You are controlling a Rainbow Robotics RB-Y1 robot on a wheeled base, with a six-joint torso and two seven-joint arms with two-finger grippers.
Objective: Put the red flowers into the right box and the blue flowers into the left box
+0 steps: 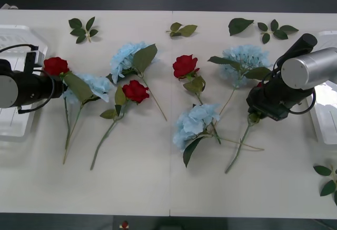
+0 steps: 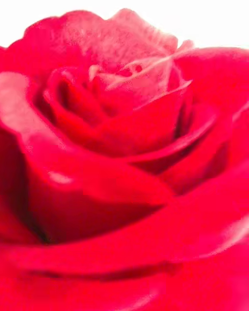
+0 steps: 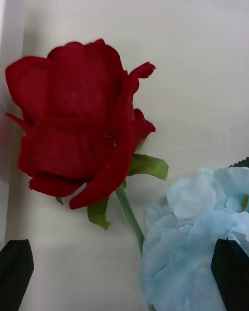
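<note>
Several red flowers lie on the white table: one rose (image 1: 56, 66) at the left, one (image 1: 136, 91) left of centre, one (image 1: 184, 66) in the middle. Blue flowers (image 1: 126, 56), (image 1: 95, 85), (image 1: 197, 122), (image 1: 245, 59) lie among them. My left gripper (image 1: 57, 82) hovers open by the leftmost rose (image 3: 78, 124); one black finger (image 3: 15, 267) is over bare table, the other over a blue flower (image 3: 192, 238). My right gripper (image 1: 263, 106) sits low over another rose (image 2: 124, 150), whose stem (image 1: 239, 148) trails toward me. The left box (image 1: 16, 35) and the right box (image 1: 326, 125) stand at the table's ends.
Loose green leaf sprigs lie along the far edge (image 1: 83, 29), (image 1: 181, 29), (image 1: 239, 26), (image 1: 274, 30) and at the near right corner (image 1: 329, 180). The near strip of the table is bare.
</note>
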